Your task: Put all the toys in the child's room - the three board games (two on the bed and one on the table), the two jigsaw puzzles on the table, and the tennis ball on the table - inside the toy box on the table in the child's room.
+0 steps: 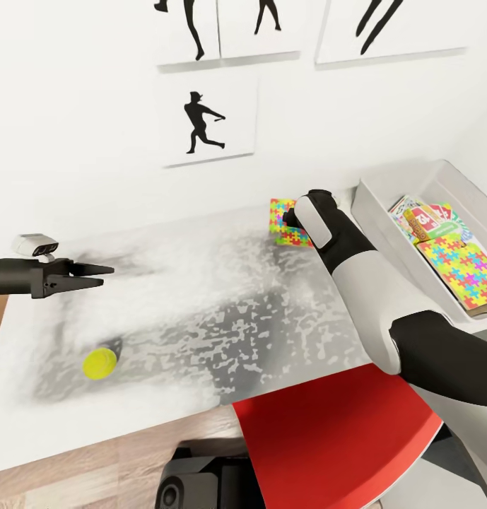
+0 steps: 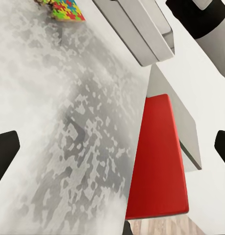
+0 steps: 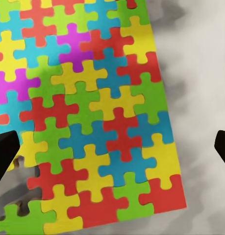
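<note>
Right gripper (image 3: 112, 147) reaching down over jigsaw puzzle (image 1: 285, 225) on table (image 1: 201, 297), jaws spread wide, empty. Left gripper (image 1: 95, 276) held level, fingers parted, empty. Toy box (image 1: 384, 226) holding board games (image 1: 423, 219), second puzzle (image 1: 466, 272). Tennis ball (image 1: 100, 363) near table's front edge.

The right arm (image 1: 384, 283) was white with black parts at its joints. The left gripper (image 1: 95, 276) was black with two thin pointed fingers and a small white box on top.
</note>
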Robot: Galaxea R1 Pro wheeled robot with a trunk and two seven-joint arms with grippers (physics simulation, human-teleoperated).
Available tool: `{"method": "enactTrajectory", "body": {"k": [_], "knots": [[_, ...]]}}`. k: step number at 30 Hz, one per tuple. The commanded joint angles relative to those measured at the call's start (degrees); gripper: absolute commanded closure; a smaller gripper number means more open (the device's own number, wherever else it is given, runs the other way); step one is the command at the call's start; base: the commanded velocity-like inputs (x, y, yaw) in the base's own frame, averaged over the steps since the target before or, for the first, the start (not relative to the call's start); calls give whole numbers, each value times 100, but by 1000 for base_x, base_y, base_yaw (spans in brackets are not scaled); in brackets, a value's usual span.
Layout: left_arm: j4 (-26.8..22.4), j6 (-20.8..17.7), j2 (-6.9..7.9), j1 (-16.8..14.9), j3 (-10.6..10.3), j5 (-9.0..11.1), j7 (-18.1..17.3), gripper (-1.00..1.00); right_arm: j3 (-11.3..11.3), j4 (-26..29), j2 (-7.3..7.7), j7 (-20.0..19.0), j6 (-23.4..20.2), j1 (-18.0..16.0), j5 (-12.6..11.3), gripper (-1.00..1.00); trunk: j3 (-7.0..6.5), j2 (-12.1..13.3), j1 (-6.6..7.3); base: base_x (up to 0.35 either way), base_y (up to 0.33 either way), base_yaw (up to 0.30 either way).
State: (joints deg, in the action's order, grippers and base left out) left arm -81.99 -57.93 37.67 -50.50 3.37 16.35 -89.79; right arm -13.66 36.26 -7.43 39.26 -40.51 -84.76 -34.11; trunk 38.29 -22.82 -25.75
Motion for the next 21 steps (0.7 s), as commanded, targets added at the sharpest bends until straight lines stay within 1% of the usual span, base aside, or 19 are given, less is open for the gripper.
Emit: {"method": "enactTrajectory", "body": {"k": [1,17,21], "knots": [[-1,-61,3,-4,-3,0,-21,-100,-30,4,4,56,-10,-5,-63,-100,16,-10,-3,0,0,0],[-1,-69,-2,-4,-3,0,-21,-100,-39,-14,8,40,-45,3,-87,-100,161,-10,-3,0,0,0],[-1,-69,-5,-4,-3,0,-21,-100,-40,-14,5,33,-63,3,-97,-100,178,-10,-3,0,0,0]]}}
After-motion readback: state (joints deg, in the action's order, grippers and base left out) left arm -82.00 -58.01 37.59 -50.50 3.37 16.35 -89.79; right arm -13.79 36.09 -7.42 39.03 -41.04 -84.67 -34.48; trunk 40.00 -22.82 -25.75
